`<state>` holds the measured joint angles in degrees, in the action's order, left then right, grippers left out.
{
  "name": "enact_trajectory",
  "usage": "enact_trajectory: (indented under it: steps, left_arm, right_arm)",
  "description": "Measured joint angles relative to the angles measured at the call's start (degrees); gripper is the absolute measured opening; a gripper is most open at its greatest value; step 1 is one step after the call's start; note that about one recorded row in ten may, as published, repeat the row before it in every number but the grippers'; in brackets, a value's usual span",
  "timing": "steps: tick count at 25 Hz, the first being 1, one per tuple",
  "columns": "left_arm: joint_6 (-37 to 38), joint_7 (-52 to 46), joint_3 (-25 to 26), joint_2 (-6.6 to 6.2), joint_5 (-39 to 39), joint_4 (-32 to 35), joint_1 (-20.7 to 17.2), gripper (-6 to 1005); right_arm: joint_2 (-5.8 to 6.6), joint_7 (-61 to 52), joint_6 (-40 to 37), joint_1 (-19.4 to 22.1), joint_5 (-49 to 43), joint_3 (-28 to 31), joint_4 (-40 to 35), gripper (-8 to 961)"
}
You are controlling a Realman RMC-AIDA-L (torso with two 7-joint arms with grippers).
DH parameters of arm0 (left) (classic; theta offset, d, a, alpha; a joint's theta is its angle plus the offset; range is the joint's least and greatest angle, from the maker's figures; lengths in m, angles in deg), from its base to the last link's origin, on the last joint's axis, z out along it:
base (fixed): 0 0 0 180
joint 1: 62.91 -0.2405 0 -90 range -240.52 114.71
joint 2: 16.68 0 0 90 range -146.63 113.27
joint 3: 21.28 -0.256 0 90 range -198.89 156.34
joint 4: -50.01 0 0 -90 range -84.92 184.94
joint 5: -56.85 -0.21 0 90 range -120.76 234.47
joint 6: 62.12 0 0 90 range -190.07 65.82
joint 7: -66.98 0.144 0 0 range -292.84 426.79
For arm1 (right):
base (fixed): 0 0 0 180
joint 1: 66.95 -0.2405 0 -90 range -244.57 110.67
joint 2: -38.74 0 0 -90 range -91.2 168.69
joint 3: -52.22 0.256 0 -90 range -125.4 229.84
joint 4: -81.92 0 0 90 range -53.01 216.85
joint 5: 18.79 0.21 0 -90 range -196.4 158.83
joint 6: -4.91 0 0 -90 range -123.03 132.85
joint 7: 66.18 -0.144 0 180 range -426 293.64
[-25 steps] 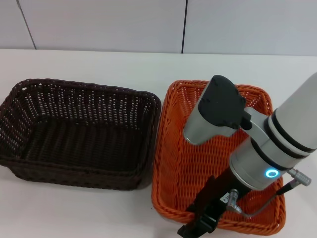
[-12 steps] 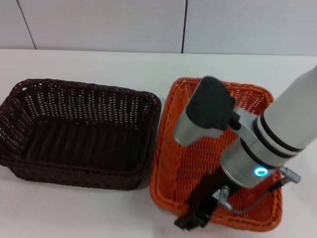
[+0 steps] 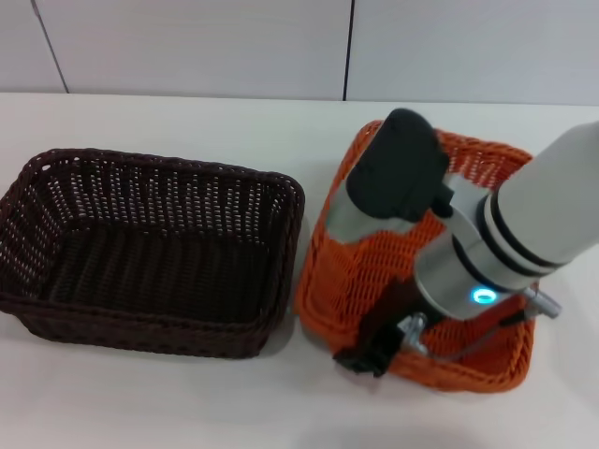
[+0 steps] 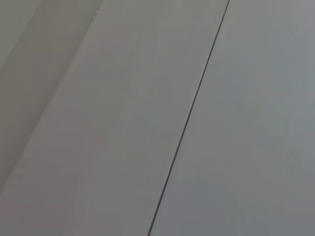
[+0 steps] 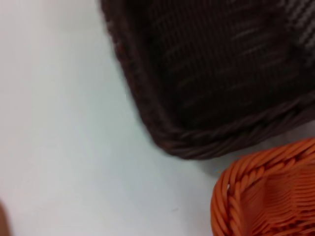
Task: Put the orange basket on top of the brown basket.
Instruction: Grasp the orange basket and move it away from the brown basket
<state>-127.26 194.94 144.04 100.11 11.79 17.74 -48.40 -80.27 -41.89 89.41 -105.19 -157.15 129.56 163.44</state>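
The orange basket (image 3: 339, 282) is at the right in the head view, on the table, its near rim held. My right gripper (image 3: 367, 356) is shut on that near rim at the basket's front left corner. The brown basket (image 3: 150, 234) sits flat on the white table to the left, empty, its right wall close beside the orange one. The right wrist view shows a corner of the brown basket (image 5: 221, 73) and a corner of the orange basket's rim (image 5: 266, 196) beside it. My left gripper is out of view.
The white table (image 3: 140, 393) runs in front of and behind both baskets. A grey panelled wall (image 3: 187, 47) stands at the back; the left wrist view shows only that wall (image 4: 147, 123).
My right gripper has moved back with the orange basket's near rim. The basket has stayed on the table and slid back, away from me. The brown basket has not moved.
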Motion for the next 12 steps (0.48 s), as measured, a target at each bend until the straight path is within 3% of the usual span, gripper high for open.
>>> enact_trajectory:
  steps: [12]
  left_arm:
    - [0.4,0.0,0.0,-0.78,0.0,0.4,1.2,652]
  right_arm:
    - [0.01,-3.2,-5.4,-0.7,-11.4,0.6,3.3,171]
